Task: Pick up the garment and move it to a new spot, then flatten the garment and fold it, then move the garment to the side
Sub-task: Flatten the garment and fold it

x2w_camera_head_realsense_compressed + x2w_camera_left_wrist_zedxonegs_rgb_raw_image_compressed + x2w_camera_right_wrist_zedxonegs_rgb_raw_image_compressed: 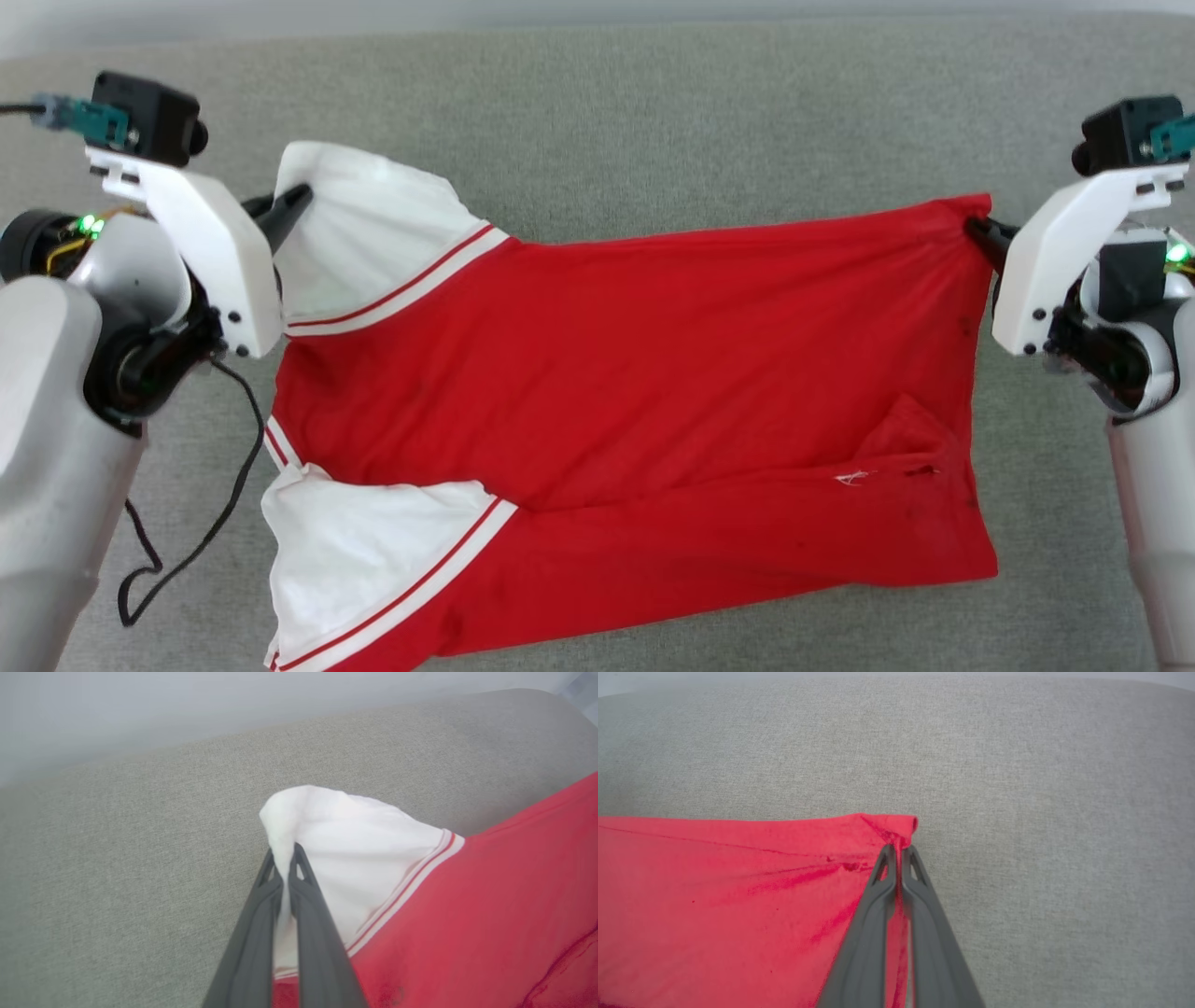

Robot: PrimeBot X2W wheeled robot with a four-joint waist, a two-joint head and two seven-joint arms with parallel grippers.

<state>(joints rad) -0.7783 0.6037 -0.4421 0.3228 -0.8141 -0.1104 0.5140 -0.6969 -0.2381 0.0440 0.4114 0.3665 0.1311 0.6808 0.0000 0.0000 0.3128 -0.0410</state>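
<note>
The garment [635, 373], a red shirt with white sleeves and red-striped trim, lies spread sideways on the grey fabric surface [653, 121]. My left gripper [301, 198] is shut on the far white sleeve's edge at the upper left; in the left wrist view the white cloth [345, 858] is pinched between the dark fingers [252, 933]. My right gripper [973, 227] is shut on the red hem corner at the upper right, and the right wrist view has that corner [896, 828] bunched at its fingertips [920, 891]. A second white sleeve [364, 551] lies at the lower left.
A black cable [224, 495] hangs from my left arm over the surface at the lower left. Bare grey surface stretches beyond the garment's far edge and to its right [1064, 835].
</note>
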